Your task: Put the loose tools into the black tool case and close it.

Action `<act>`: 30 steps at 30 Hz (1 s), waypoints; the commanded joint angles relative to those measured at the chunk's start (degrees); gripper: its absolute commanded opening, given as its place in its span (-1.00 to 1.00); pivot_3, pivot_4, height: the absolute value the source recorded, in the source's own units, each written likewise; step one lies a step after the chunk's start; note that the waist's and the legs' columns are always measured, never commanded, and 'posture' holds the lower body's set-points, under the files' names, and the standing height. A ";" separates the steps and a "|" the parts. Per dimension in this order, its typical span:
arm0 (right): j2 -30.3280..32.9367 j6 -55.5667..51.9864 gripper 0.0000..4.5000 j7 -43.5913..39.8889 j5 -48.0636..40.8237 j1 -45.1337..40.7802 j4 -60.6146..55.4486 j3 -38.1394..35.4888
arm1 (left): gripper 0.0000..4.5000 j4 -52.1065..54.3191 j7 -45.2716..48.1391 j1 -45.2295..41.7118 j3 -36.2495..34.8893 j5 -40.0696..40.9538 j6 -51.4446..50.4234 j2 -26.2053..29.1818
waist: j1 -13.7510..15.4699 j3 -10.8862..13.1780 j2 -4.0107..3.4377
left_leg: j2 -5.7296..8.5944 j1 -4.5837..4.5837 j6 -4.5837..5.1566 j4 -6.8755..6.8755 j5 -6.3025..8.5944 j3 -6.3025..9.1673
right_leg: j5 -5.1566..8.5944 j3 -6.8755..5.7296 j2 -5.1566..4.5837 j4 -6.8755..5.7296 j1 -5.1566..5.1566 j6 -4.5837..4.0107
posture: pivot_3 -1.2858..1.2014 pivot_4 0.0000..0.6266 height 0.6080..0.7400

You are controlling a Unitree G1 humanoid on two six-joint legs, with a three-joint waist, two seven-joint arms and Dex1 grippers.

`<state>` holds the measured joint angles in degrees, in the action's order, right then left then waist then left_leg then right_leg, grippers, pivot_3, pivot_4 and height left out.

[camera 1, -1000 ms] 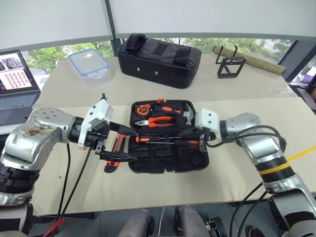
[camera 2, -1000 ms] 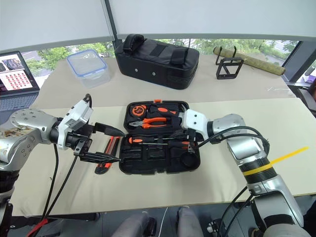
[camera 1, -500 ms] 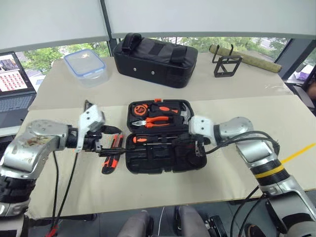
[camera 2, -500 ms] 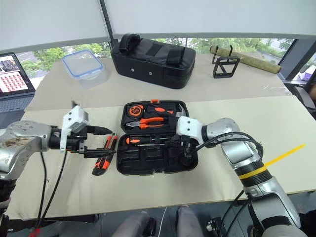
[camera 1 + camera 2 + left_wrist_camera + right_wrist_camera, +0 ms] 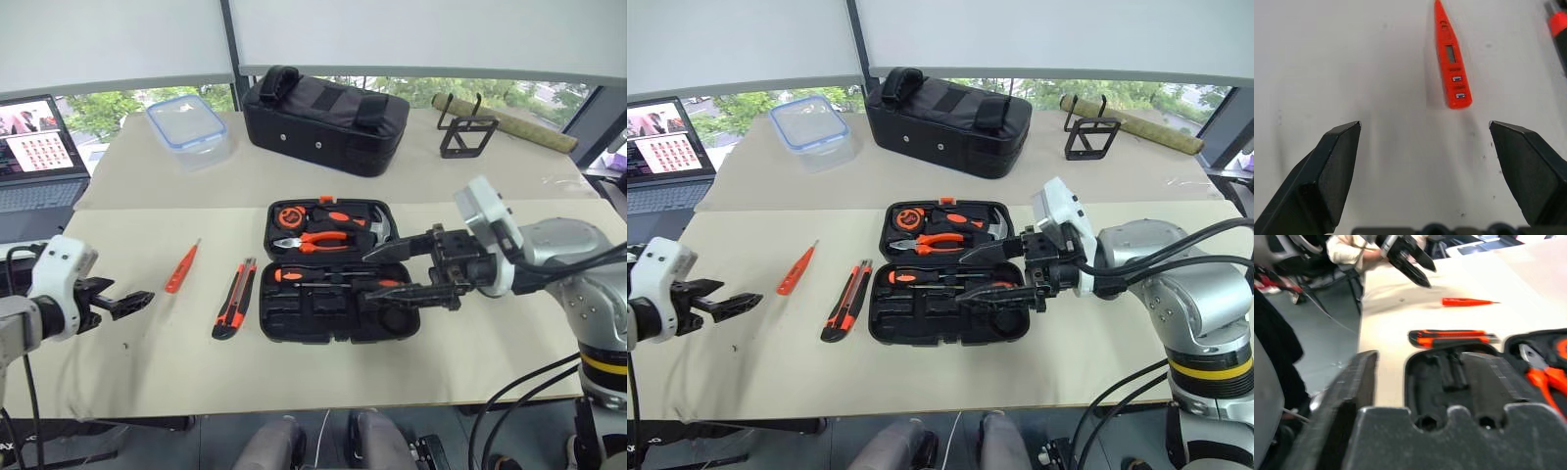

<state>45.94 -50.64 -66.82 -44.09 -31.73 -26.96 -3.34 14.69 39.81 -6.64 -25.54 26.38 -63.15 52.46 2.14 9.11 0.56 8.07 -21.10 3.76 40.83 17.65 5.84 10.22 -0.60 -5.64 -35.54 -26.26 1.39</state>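
Note:
The black tool case (image 5: 294, 323) lies open mid-table, with pliers, a hammer, a tape measure and a black-and-orange screwdriver (image 5: 294, 276) in its slots. To its left on the table lie the orange-black utility knife (image 5: 235, 299) and, further left, the small orange screwdriver (image 5: 182, 266). My left gripper (image 5: 132, 304) stands open near the table's left edge, just short of the orange screwdriver (image 5: 1452, 63), with nothing in it. Hovering over the case's right half, my right gripper (image 5: 361, 275) is open and empty, its fingers pointing left.
A black fabric bag (image 5: 323, 108), a clear blue-rimmed box (image 5: 188, 122), a black wire stand (image 5: 465, 132) and a rolled mat (image 5: 509, 117) sit on the far table. A laptop (image 5: 39, 147) stands at the far left.
My left gripper has swung left, away from the utility knife, towards the table's left edge. The right gripper has opened and lifted back off the case. The camera has shifted.

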 commanded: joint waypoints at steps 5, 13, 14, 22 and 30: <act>-1.09 1.00 0.99 5.21 -1.81 -0.10 -2.69 -1.15 | 1.00 -8.40 -2.99 -11.74 13.22 -3.88 -0.31 1.02 | -0.08 -0.02 0.08 | 0.02 0.01 0.02 -0.01 -0.02 -0.05 | 0.00 0.00 -0.07 -0.22 -0.10 0.00 | 0.03 -0.52 0.64; 0.14 -0.08 1.00 7.96 -5.36 1.59 -5.60 -2.75 | 0.76 -22.72 -4.60 -22.94 23.80 -10.43 3.38 -1.46 | -0.66 -0.01 0.09 | 0.01 -0.02 0.25 0.00 -0.16 -0.03 | 0.00 0.00 -0.05 -0.24 -0.12 -0.01 | 0.03 -0.52 0.64; 0.40 0.02 1.00 8.35 -5.46 1.88 -5.73 -2.91 | 0.66 -23.36 -3.98 -23.27 24.27 -10.48 3.85 -1.61 | -0.75 -0.01 0.09 | 0.02 -0.02 0.26 -0.01 -0.17 -0.03 | 0.00 0.00 -0.05 -0.26 -0.12 -0.01 | 0.03 -0.52 0.64; 3.45 0.74 1.00 11.60 -3.39 5.97 -6.23 -4.07 | -0.66 -25.36 3.06 -24.40 25.08 -10.12 14.36 -1.17 | -0.78 -0.02 0.08 | 0.02 0.02 0.27 0.01 -0.20 -0.04 | 0.00 0.03 -0.07 -0.27 -0.12 -0.01 | 0.03 -0.52 0.64; 10.03 1.39 1.00 9.79 -3.91 16.83 -10.23 -7.10 | -0.81 -13.77 33.85 -33.55 30.74 -4.82 32.40 2.58 | -0.07 0.06 0.21 | 0.04 -0.19 0.25 0.15 -0.18 0.01 | 0.00 -0.08 -0.25 -0.18 -0.13 0.00 | 0.03 -0.52 0.64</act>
<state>55.59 -50.58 -57.58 -47.33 -15.21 -34.78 -7.65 -2.18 67.33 -37.89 3.05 20.14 -32.58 54.47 2.07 9.17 0.77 8.14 -21.27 4.01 40.97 17.47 5.82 10.22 -0.67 -5.93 -35.68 -26.39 1.39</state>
